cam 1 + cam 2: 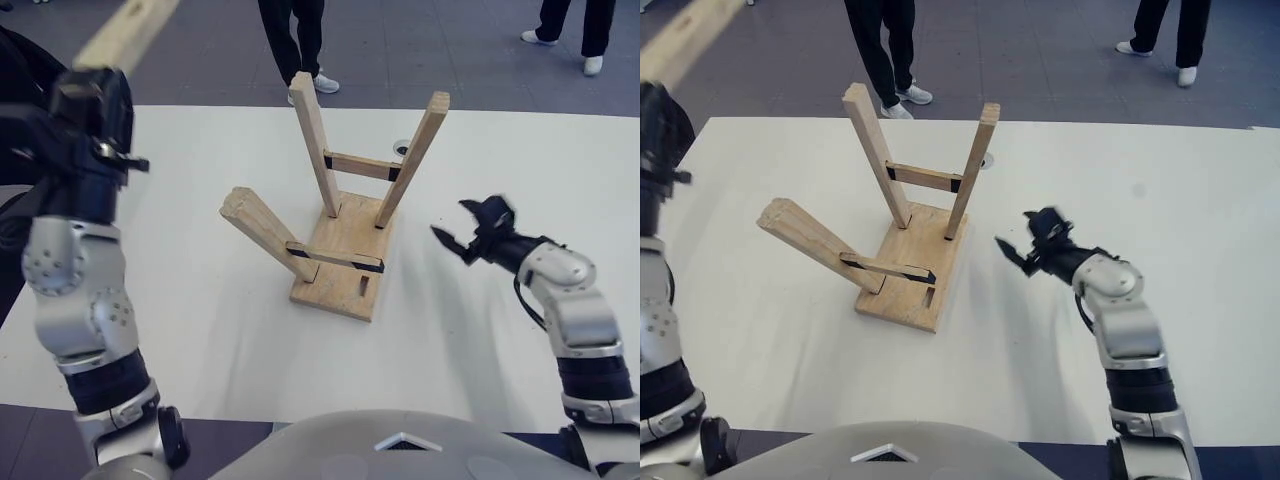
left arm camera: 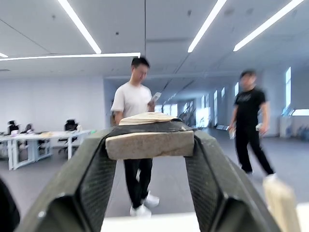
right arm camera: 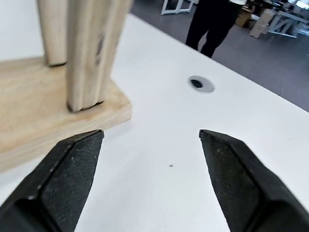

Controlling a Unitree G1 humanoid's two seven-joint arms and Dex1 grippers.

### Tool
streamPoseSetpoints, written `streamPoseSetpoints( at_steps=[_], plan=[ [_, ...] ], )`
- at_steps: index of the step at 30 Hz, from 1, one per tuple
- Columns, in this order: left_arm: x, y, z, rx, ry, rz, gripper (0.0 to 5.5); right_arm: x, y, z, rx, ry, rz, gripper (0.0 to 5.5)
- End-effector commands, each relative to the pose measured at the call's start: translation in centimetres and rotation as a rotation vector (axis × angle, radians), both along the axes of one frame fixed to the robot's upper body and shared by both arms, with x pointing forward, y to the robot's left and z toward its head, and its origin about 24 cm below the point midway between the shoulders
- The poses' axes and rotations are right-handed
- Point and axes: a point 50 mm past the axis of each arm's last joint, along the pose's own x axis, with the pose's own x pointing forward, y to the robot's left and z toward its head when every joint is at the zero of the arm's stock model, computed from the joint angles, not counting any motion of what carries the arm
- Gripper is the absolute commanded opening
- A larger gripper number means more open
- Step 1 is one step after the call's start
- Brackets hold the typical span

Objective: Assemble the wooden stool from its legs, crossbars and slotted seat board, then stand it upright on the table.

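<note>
The slotted seat board [image 1: 338, 275] lies flat on the white table. Two legs [image 1: 314, 140] [image 1: 415, 155] stand upright in its far end, joined by a crossbar [image 1: 362, 166]. A third leg [image 1: 258, 226] leans out to the left from the near end, with a second crossbar [image 1: 335, 259] running from it low over the board. My left gripper [image 1: 93, 98] is raised at the far left, shut on a fourth wooden leg [image 1: 130, 30] whose end face [image 2: 149, 144] sits between the fingers [image 2: 96, 179]. My right gripper [image 1: 455, 222] hovers open just right of the board, nothing in it.
A round cable hole [image 1: 401, 148] sits in the tabletop behind the stool. The table's far edge [image 1: 520, 112] borders a grey floor where people stand. Bare white table lies to the right of the board and in front of it.
</note>
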Motion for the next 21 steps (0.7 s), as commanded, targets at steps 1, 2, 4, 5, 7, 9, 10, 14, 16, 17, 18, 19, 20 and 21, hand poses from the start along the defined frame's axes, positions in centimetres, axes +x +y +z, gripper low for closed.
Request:
streamPoseSetpoints(
  at_steps=[1, 2, 4, 5, 7, 9, 10, 14, 16, 17, 18, 19, 20, 21],
  plan=[
    [-1.1, -1.1, 5.5, -0.101, -0.122, -0.201, 2.06, 1.0, -0.5, 6.4, 0.328, -0.099, -0.012, 3.65],
    [-1.4, -1.9, 6.3, -0.147, -0.128, -0.304, 2.06, 0.9, -0.1, 8.1, 0.438, -0.110, 0.037, 3.65],
    [-1.9, -3.7, 7.1, -0.270, -0.105, -0.516, 2.06, 0.7, 1.6, 11.2, 0.648, -0.115, 0.175, 3.65],
    [-2.0, -4.3, 7.2, -0.322, -0.090, -0.588, 2.06, 0.4, 2.5, 12.2, 0.719, -0.108, 0.240, 3.65],
    [-2.1, -5.6, 6.7, -0.416, -0.047, -0.726, 2.06, 0.2, 4.6, 13.5, 0.866, -0.070, 0.342, 3.84],
    [-2.3, -6.7, 6.2, -0.496, -0.013, -0.841, 2.06, 0.0, 6.7, 14.1, 0.991, 0.000, 0.415, 4.15],
    [-2.3, -7.2, 5.9, -0.529, 0.003, -0.888, 2.06, -0.1, 7.5, 14.1, 1.047, 0.044, 0.440, 4.39],
    [-2.1, -8.6, 4.4, -0.647, 0.084, -1.018, 2.06, -0.4, 10.4, 14.3, 1.259, 0.205, 0.546, 5.24],
    [-2.1, -9.3, 3.6, -0.666, 0.127, -1.066, 2.06, -0.7, 11.4, 14.5, 1.316, 0.253, 0.614, 5.49],
    [-2.1, -9.6, 3.3, -0.668, 0.146, -1.090, 2.06, -0.8, 11.7, 14.7, 1.333, 0.265, 0.641, 5.50],
    [-2.2, -10.0, 3.0, -0.685, 0.164, -1.112, 2.06, -0.9, 12.1, 14.8, 1.325, 0.270, 0.668, 5.50],
    [-2.2, -10.3, 2.8, -0.690, 0.181, -1.131, 2.06, -0.9, 12.4, 14.8, 1.314, 0.276, 0.682, 5.50],
    [-2.2, -10.6, 2.6, -0.692, 0.194, -1.143, 2.06, -1.0, 12.8, 14.9, 1.294, 0.270, 0.695, 5.50],
    [-2.3, -10.9, 2.4, -0.692, 0.206, -1.154, 2.06, -1.0, 13.1, 15.1, 1.282, 0.263, 0.704, 5.50]
  ],
)
